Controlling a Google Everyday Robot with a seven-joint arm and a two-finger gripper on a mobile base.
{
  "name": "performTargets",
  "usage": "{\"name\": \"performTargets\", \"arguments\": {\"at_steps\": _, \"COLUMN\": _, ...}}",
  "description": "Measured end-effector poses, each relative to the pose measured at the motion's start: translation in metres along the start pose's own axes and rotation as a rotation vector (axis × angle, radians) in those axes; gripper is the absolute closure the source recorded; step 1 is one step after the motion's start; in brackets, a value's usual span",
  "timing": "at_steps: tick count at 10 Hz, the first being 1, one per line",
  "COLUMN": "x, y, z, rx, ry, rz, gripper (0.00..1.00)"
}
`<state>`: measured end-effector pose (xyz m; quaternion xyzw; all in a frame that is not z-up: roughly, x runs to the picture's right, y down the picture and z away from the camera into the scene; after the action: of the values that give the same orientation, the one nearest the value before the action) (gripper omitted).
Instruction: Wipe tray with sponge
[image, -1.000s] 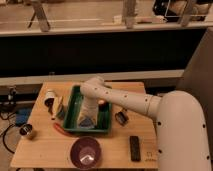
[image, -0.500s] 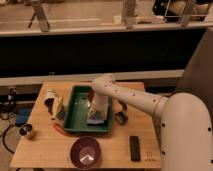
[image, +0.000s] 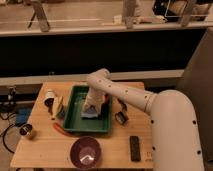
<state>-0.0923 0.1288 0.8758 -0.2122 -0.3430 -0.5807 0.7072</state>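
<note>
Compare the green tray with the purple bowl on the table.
The tray is green, rectangular and larger; the bowl is dark purple, round and smaller. The hand is inside the tray at the sponge; the bowl stands apart. Both rest on the table.

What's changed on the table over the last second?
The gripper, down on the sponge, has slid inside the tray, from near its front edge toward the middle. The tray, the purple bowl and the other items on the table stayed put.
</note>
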Motion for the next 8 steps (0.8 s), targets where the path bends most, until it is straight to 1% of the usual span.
{"name": "performTargets", "arguments": {"at_steps": 2, "x": -0.008, "y": -0.027, "z": 0.003, "rx": 0.024, "ry": -0.005, "rz": -0.046, "gripper": 0.99}}
{"name": "performTargets", "arguments": {"at_steps": 4, "x": -0.03, "y": -0.05, "z": 0.014, "rx": 0.045, "ry": -0.041, "rz": -0.106, "gripper": 0.99}}
{"name": "performTargets", "arguments": {"at_steps": 6, "x": -0.052, "y": -0.057, "z": 0.024, "rx": 0.052, "ry": -0.08, "rz": -0.141, "gripper": 0.99}}
{"name": "performTargets", "arguments": {"at_steps": 8, "x": -0.064, "y": -0.056, "z": 0.028, "rx": 0.049, "ry": -0.102, "rz": -0.151, "gripper": 0.99}}
